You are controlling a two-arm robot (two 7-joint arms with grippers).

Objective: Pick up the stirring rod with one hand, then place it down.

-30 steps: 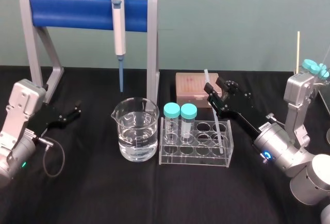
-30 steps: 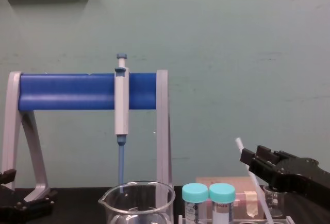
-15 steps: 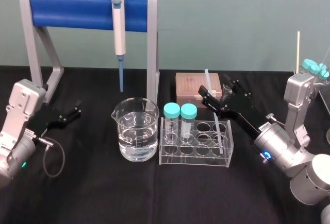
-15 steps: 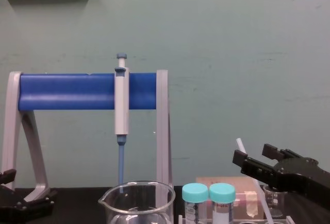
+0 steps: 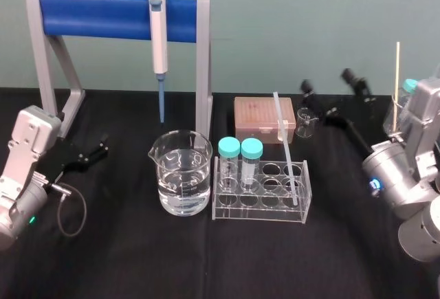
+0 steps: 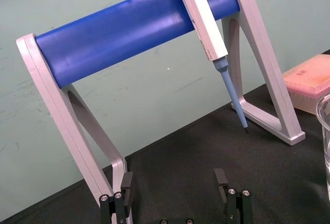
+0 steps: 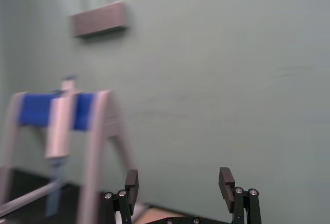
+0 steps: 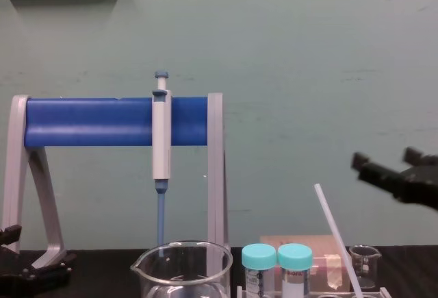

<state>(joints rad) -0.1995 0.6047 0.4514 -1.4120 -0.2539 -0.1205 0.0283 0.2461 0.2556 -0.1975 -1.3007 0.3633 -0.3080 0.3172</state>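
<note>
Leaning in the clear rack (image 5: 261,211), the stirring rod (image 5: 285,148) is propped untouched; the right gripper (image 5: 327,80) is held raised to its right, jaws spread, and the left gripper (image 5: 103,146) is parked at the table (image 5: 137,258) edge, jaws apart.

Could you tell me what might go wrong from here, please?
The stirring rod leans in the rack, top unsupported, so it could slide or topple. The right gripper, jaws open, hovers above the small beaker near the rod's top; a careless swing might knock either. The left gripper rests far left.

Even, soft indoor light — faint shadows, small glints on beaker (image 5: 180,175)
</note>
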